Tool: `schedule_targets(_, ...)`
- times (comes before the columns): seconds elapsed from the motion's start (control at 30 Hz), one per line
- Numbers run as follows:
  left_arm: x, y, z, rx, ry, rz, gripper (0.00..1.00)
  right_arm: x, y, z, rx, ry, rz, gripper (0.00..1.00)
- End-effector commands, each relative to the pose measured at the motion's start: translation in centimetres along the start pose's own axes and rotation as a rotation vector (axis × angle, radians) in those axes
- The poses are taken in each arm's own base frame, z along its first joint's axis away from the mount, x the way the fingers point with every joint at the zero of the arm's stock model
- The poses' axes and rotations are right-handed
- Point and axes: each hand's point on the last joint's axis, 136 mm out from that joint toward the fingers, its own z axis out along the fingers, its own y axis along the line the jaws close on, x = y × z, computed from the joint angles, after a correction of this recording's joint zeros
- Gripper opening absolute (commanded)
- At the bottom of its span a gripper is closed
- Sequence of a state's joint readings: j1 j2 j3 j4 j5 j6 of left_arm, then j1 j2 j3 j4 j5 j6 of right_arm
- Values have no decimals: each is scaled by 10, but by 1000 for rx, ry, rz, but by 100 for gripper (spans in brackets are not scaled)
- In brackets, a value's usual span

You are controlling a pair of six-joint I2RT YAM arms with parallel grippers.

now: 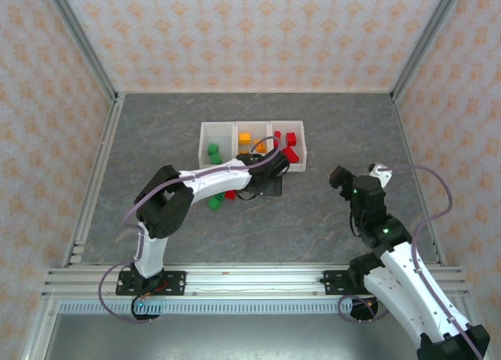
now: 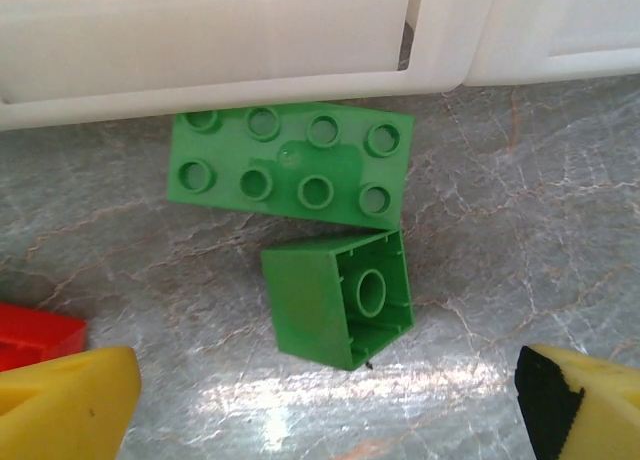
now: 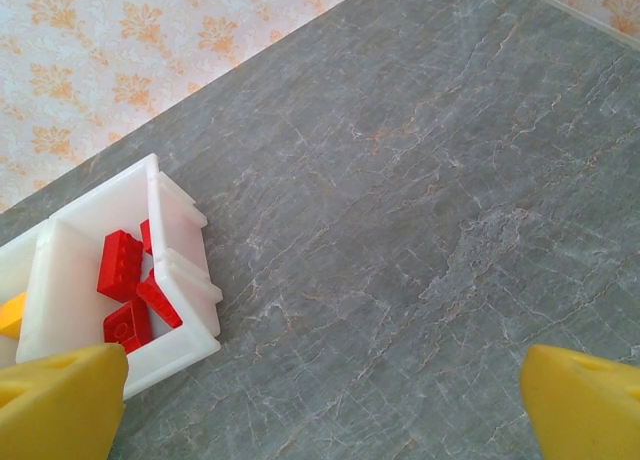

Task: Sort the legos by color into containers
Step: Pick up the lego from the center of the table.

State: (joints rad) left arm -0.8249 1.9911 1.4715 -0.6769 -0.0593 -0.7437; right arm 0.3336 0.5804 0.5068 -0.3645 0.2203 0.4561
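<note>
The left hand [image 2: 325,405] hovers released over two green legos on the worktop [image 2: 520,230], just beside the containers' [image 2: 200,40] wall: a flat eight-stud brick [image 2: 290,165] and a smaller brick [image 2: 338,295] tipped on its side, seemingly touching. Both look light, rigid and slick, so pinching opposite flat side walls should grip best. The right hand [image 3: 320,400] hangs released near the red bin [image 3: 185,280].

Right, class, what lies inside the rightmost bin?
Red bricks, at least three, lie inside the rightmost bin. The left arm covers its near corner in the top view, so that part cannot be checked.
</note>
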Motion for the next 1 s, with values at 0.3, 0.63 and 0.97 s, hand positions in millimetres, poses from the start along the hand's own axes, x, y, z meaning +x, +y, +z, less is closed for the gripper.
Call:
schedule_targets(0.3, 0, -5, 21, -71, 37, 10, 97, -6, 2, -2, -11, -33, 4, 100)
schedule_targets(0.63, -5, 7, 31, -156, 26, 71, 83, -7, 2, -2, -9, -34, 7, 100)
schedule_targets(0.97, -1, 14, 42, -178, 50, 113, 53, -7, 1, -2, -3, -33, 12, 100)
